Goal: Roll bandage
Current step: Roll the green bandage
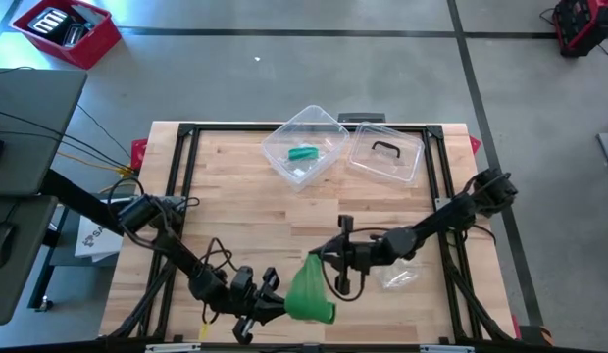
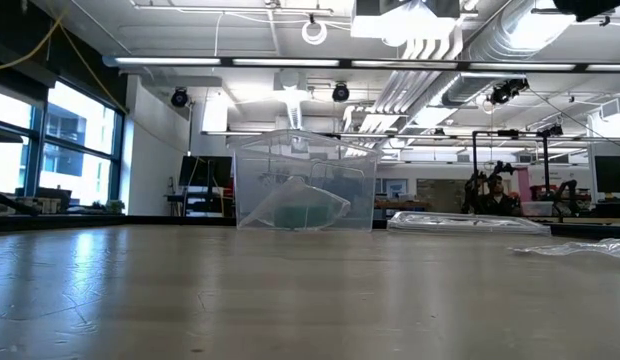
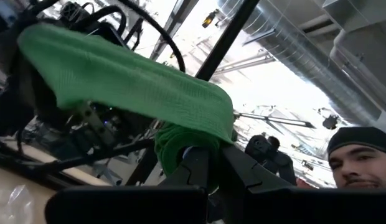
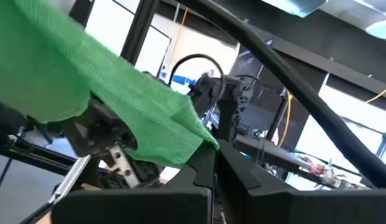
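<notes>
Two end effectors gripped one green bandage (image 1: 309,291) above the near edge of the tabletop (image 1: 235,206).
From the left, the left end effector (image 1: 270,306) was closed on the rolled end of the bandage; to its right, the right end effector (image 1: 319,258) was closed on the free end, with the strip stretched between them clear of the tabletop. To roll well, the free end should probably stay taut and in line with the roll, so that each turn lies flat and edges match. Farther back sat a clear bin (image 1: 304,145) and its lid (image 1: 385,154).
</notes>
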You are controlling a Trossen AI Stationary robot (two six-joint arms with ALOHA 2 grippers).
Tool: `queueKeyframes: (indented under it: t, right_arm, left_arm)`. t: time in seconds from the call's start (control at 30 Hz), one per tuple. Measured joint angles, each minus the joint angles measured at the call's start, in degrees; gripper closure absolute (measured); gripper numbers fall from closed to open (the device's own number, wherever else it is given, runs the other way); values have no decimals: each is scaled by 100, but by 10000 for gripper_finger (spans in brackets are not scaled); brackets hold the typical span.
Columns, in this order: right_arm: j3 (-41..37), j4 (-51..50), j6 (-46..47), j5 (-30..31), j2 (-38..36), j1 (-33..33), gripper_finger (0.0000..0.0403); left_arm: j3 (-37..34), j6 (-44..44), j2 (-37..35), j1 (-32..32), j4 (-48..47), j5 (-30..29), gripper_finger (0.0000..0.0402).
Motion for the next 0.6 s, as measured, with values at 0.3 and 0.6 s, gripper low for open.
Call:
queueKeyframes:
  t: [0.3,0.6]
  right_arm:
    - [-36,-192,-1369,-23,-479,192,402]
    - [-39,-1281,-1831,-82,-1059,-90,403]
  left_arm:
    - [-296,-1581,-1,-7,-870,-495,394]
    - [-316,-3102,-1,106,-1920,-252,394]
